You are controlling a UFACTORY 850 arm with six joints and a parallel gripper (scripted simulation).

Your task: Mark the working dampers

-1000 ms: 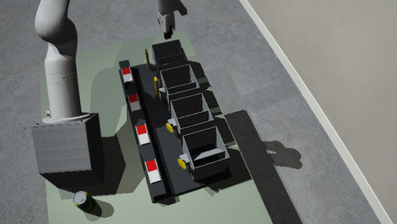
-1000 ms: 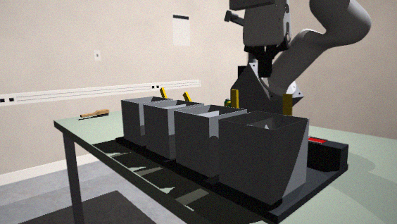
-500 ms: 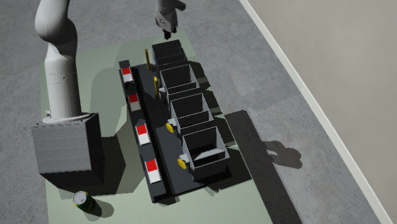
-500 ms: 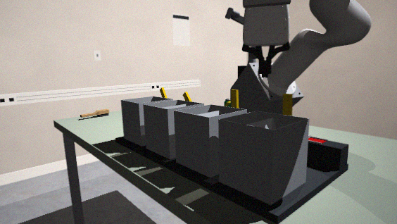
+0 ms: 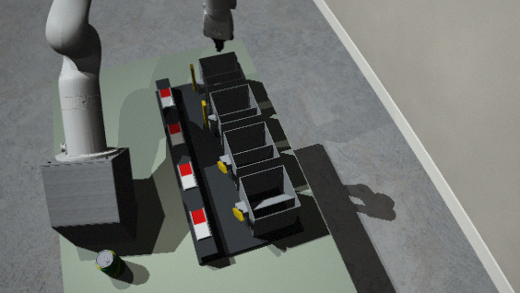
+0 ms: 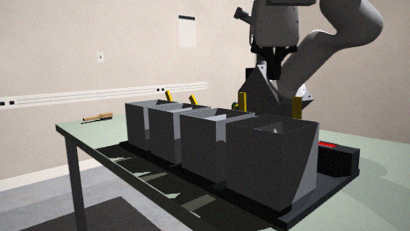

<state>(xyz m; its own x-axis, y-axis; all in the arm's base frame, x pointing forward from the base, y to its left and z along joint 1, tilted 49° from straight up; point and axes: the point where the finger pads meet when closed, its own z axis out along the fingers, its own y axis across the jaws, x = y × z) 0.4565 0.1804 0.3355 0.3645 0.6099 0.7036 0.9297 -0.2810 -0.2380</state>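
Observation:
Four grey open-topped dampers stand in a row on a dark base (image 5: 213, 193) (image 6: 328, 181): the first (image 5: 220, 69) (image 6: 272, 160), second (image 5: 235, 107) (image 6: 203, 142), third (image 5: 250, 147) (image 6: 163, 127) and fourth (image 5: 269, 198) (image 6: 136, 120). Each has a yellow lever: two (image 5: 193, 77) (image 5: 205, 112) stand upright, two (image 5: 222, 167) (image 5: 238, 214) lean at a slant. All four sliders show red: the first (image 5: 165, 92) (image 6: 328, 144) and the others (image 5: 174, 128) (image 5: 185, 169) (image 5: 198, 216). My gripper (image 5: 219, 46) (image 6: 273, 75) is shut and empty. It hangs above and just beyond the first damper.
The robot's base block (image 5: 88, 189) stands left of the sliders. A green can (image 5: 110, 263) (image 6: 235, 105) lies near the table's front corner. A wooden brush (image 6: 97, 117) lies at the table's far end. The green table (image 5: 300, 272) (image 6: 382, 156) ends close behind the dampers.

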